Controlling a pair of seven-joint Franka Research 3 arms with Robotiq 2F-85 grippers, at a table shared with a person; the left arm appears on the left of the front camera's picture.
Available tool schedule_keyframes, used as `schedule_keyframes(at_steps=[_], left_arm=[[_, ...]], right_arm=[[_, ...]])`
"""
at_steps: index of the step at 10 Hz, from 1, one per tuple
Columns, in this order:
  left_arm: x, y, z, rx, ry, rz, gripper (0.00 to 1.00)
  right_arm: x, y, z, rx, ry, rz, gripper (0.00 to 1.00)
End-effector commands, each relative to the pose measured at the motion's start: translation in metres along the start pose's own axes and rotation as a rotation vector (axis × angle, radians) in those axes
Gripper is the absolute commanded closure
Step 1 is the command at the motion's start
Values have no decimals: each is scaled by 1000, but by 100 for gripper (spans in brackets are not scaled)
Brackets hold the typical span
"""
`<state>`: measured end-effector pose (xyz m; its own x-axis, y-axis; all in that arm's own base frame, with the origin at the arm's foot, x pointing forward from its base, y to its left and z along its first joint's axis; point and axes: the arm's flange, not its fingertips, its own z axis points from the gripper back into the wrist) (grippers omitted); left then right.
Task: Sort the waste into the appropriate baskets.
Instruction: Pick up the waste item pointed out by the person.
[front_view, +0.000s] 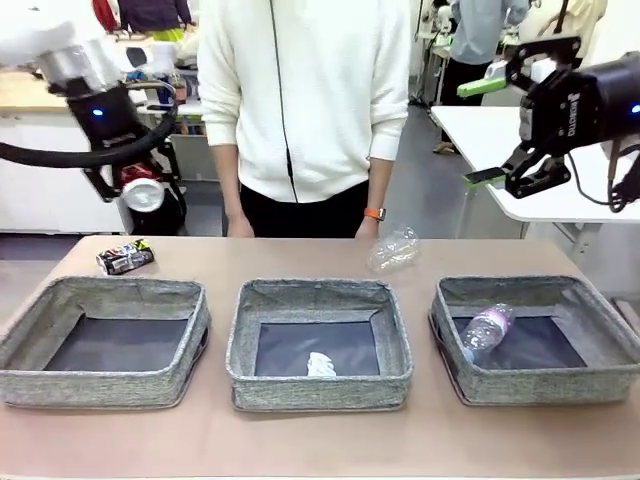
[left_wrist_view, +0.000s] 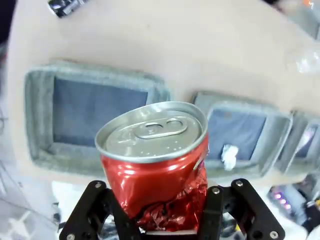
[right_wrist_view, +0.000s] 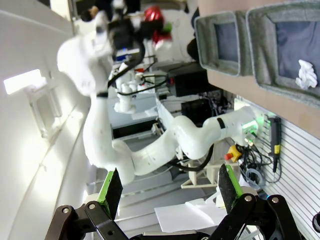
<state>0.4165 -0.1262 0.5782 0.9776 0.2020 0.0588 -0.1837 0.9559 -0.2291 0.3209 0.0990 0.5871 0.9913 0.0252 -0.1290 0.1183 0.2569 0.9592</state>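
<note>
My left gripper (front_view: 138, 185) hangs high above the table's far left, shut on a dented red can (left_wrist_view: 155, 165), held top-up between its fingers. Down on the table under it stand the left basket (left_wrist_view: 40, 115) and the middle basket (left_wrist_view: 260, 167). My right gripper (front_view: 495, 130) is raised at the far right, open with nothing in it. The paper ball (front_view: 320, 365) lies in the middle basket (front_view: 320, 390). A small bottle with a pinkish label (front_view: 485, 330) lies in the right basket (front_view: 540, 385). The left basket (front_view: 100, 385) holds nothing. A dark multicoloured can (front_view: 125, 257) and a clear crushed bottle (front_view: 392, 250) lie on the table behind the baskets.
A person in a white top stands at the far edge, one hand (front_view: 368, 228) close to the crushed bottle. A white table (front_view: 490, 125) stands behind my right gripper. Bare tabletop (front_view: 320, 440) runs in front of the baskets.
</note>
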Motion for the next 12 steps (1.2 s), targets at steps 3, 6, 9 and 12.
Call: schedule_keyframes(at_steps=[3, 6, 9, 12], left_arm=[[0, 0, 0, 0, 0, 0, 100], [-17, 9, -2, 19, -25, -15, 100], [-59, -110, 85, -111, 68, -137, 100], [-109, -201, 154, -25, 68, -351, 100]], right_arm=[[-1, 1, -1, 27, 4, -6, 0], [-1, 1, -1, 27, 4, -6, 0], [-24, -5, 56, 34, -2, 12, 0], [-43, -45, 128, 164, -90, -36, 0]])
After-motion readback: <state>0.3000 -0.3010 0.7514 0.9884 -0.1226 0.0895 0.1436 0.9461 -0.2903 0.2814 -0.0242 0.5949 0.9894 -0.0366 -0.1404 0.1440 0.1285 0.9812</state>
